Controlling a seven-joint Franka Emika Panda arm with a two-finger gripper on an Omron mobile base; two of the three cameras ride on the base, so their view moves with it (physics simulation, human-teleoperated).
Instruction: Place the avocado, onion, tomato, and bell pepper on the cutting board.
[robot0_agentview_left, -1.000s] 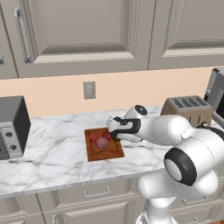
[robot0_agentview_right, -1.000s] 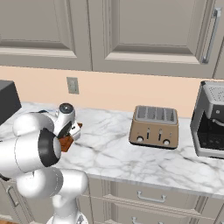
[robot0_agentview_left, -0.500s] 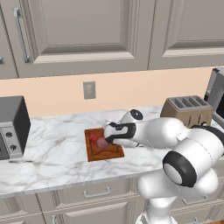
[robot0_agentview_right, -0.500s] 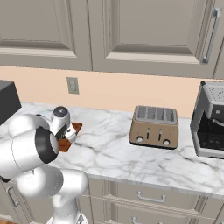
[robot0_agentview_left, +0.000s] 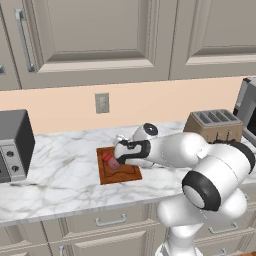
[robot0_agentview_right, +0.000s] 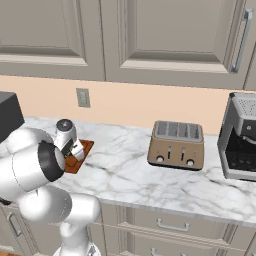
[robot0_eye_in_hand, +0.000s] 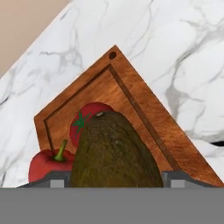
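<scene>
In the hand view a dark olive-brown avocado sits between my gripper's fingers, so the gripper is shut on it. It hangs just above the reddish-brown cutting board. Behind it on the board lie the round red tomato with its green stem spot and the red bell pepper with a green stalk. From the left base view the gripper hovers low over the board, with red produce right beside it. The onion is on the board.
A bronze toaster stands on the marble counter to the right of the board. At the far left is a dark grey oven box. A coffee machine stands at the far right. Wall cabinets hang above.
The gripper has moved a little left and down over the cutting board with the avocado in it. The things on the board have not moved.
</scene>
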